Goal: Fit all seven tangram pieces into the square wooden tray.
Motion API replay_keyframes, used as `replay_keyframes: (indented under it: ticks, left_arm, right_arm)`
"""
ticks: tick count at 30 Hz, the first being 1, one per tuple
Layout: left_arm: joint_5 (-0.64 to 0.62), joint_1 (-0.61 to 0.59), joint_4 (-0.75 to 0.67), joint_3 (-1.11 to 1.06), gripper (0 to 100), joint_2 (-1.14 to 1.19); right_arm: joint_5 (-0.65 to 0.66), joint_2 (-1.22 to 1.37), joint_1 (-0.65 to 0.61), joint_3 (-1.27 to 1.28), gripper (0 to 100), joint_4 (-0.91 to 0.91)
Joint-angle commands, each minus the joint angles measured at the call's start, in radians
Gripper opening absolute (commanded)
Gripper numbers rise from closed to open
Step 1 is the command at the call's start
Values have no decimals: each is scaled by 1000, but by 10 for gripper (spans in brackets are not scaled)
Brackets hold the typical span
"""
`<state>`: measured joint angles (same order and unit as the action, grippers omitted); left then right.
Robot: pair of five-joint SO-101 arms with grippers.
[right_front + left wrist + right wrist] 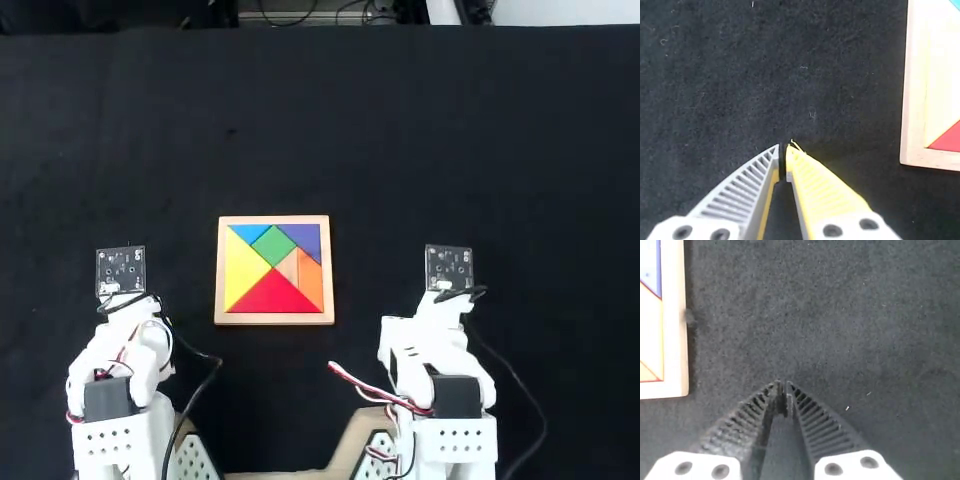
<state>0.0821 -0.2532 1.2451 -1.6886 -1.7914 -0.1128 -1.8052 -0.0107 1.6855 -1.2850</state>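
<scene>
The left pincer (784, 150) is closed, its grey and yellow fingers meeting tip to tip with nothing between them. It hangs over bare black cloth near the left rim of the square wooden tray (218, 270). The right pincer (783, 386) is likewise closed and empty, near the tray's right rim. Both arms sit folded back at the near edge of the table (450, 130), one on each side.

The tray lies flat about midway across the table, towards its near edge, between the two arms and touching neither. Inside it I count seven pieces:
- yellow triangle (242, 275)
- red triangle (272, 295)
- green square (272, 245)
- light blue triangle (248, 233)
- violet triangle (305, 238)
- orange parallelogram (312, 283)
- pale wood triangle (290, 270)

They appear to fill the square, with no gap visible from above.

Assessment: the task looks complete.

Handling: the pieces appear to be thin, stiff, light wood with smooth painted faces. Seated level inside the rim, they offer no free edge for a finger. The tray itself should be rigid and light, and any lift is best taken across its raised rim, kept level so the contents do not spill.
</scene>
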Motion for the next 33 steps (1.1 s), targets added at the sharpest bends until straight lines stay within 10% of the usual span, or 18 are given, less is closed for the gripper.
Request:
replay_keyframes:
  ticks: [1,9,33]
  left_arm:
    - [-11,-12,11,-12,29,2]
    - [-11,81,11,-12,29,2]
    - [-9,93,12,-12,30,-3]
  right_arm:
    - [-11,-65,12,-1,11,-6]
    - [-9,-67,-146,-1,11,-6]
    - [-5,-68,-98,-1,12,-6]
